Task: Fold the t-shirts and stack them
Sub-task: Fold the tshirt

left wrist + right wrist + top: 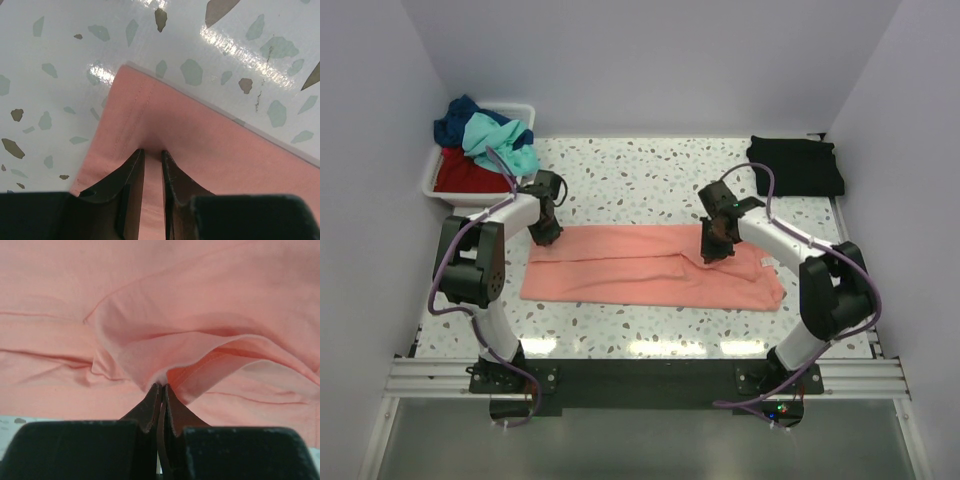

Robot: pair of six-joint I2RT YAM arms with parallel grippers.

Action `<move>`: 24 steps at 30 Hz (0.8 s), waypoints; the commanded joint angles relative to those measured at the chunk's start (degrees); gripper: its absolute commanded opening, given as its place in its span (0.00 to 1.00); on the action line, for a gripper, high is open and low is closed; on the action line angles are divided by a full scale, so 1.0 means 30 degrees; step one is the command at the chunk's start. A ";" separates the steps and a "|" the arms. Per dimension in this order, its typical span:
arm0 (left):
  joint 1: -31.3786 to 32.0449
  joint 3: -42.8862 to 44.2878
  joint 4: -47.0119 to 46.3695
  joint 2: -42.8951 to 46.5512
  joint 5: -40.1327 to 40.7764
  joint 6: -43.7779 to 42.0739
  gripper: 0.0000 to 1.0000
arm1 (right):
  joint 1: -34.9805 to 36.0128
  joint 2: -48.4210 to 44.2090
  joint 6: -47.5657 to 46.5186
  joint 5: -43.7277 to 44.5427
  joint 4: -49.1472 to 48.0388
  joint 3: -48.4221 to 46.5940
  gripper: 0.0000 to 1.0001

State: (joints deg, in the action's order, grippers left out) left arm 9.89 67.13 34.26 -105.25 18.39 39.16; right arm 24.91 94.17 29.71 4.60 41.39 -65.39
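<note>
A salmon-pink t-shirt [640, 268] lies on the table as a long band folded lengthwise. My left gripper [546, 236] is at its far left corner. In the left wrist view the gripper [152, 151] has its jaws nearly together, with a strip of the pink cloth [200, 135] between them. My right gripper [715, 250] is about midway between the near and far edges, right of the middle. In the right wrist view it [161, 386] is shut on a raised fold of the shirt [150, 300]. A folded black t-shirt [798, 165] lies at the back right.
A white plastic bin [440, 185] stands at the back left and holds teal [500, 140], navy blue [455, 122] and red [468, 175] shirts. The speckled tabletop [630, 180] lies between the pink shirt and the back wall. Walls close in on three sides.
</note>
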 commanded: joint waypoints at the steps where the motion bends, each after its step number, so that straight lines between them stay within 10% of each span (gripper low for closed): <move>1: 0.0072 -0.0229 -0.0551 0.0368 0.0139 -0.0513 0.25 | 0.0602 -0.1184 0.0787 -0.0976 0.0999 0.0876 0.00; 12: 0.0102 -0.0229 -0.0522 0.0192 0.0489 -0.0718 0.24 | 0.2419 -0.2034 0.2165 -0.3259 0.0766 0.2546 0.00; 24: 0.0131 0.0561 -0.0405 -0.0014 0.0578 -0.0717 0.25 | 0.2889 -0.5080 0.2428 0.0306 0.1965 0.1816 0.34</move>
State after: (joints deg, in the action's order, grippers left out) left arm 10.02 67.05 33.93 -105.25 18.70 38.26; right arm 33.43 83.53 35.73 -1.41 44.51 -57.52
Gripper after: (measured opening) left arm 0.246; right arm 0.320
